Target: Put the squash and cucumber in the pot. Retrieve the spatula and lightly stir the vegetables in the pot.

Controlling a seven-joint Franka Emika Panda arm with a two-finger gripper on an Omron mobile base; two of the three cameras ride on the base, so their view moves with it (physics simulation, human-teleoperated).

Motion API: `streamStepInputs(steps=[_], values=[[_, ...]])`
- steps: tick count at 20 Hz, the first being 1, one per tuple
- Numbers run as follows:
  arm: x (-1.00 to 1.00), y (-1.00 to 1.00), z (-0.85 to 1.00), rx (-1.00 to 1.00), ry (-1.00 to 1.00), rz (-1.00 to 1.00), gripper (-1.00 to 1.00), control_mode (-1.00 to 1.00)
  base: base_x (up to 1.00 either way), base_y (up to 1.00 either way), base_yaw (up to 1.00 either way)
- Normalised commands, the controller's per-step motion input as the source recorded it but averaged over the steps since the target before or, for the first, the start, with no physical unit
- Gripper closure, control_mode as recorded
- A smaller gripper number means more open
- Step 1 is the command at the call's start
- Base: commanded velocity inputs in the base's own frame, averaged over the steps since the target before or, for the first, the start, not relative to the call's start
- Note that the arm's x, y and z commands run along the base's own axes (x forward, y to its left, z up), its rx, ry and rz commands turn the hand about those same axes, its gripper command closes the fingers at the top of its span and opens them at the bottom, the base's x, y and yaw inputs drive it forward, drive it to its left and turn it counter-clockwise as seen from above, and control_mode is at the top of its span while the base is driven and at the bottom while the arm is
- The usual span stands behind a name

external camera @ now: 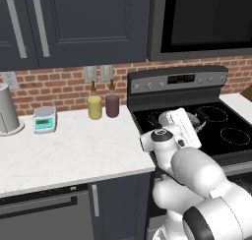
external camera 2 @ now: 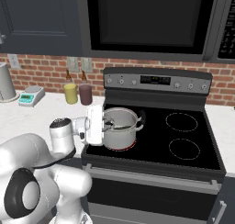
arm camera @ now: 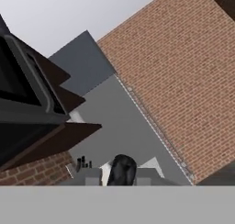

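The shiny steel pot (external camera 2: 120, 136) stands on the stove's front left burner; in the left base view the pot (external camera: 202, 117) is half hidden behind my white hand. My gripper (external camera 2: 108, 124) reaches sideways over the pot's left rim. A thin dark bar, the spatula (external camera 2: 124, 126) handle, runs from it across the pot's mouth. In the hand view my gripper (arm camera: 122, 175) is shut on a black rounded handle end of the spatula (arm camera: 123, 167). The spatula's head is hidden. The squash and the cucumber are hidden; I cannot see the pot's bottom.
A yellow bottle (external camera 2: 70, 92) and a dark red bottle (external camera 2: 85, 93) stand on the counter left of the stove, with a small scale (external camera 2: 30, 96) and a grey canister (external camera 2: 4, 83) farther left. Two bare burners (external camera 2: 181, 122) lie right of the pot. A microwave (external camera 2: 147, 21) hangs above.
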Motion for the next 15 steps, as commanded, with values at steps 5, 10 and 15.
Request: streamStepInputs(steps=[5, 10, 15], values=[[0.0, 0.32, 0.55, 0.12, 0.59, 0.13, 1.0, -1.0, 0.0, 0.0, 0.0], [0.0, 0.09, 0.8, 0.19, 0.54, 0.12, 1.0, -1.0, 0.0, 0.0, 0.0], [0.0, -0.05, 1.0, 0.23, 0.4, 0.06, 1.0, -1.0, 0.0, 0.0, 0.0]])
